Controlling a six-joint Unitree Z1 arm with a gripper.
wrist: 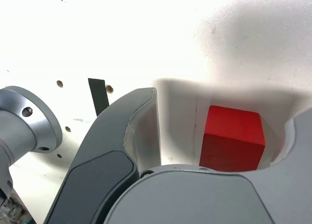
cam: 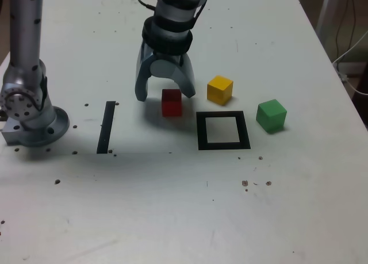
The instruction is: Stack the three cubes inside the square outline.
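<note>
1. One gripper (cam: pixel 165 96): jaws spread, one red cube (cam: pixel 171 103) between them on the table (cam: pixel 132 212).
2. Two other cubes: one yellow (cam: pixel 220 90), one green (cam: pixel 271 115), apart.
3. One square outline (cam: pixel 246 130); all three cubes lie outside it.
4. One black strip (cam: pixel 106 127).

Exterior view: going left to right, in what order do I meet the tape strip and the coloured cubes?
Straight black tape strip, matte red cube, matte yellow cube, matte green cube.
</note>
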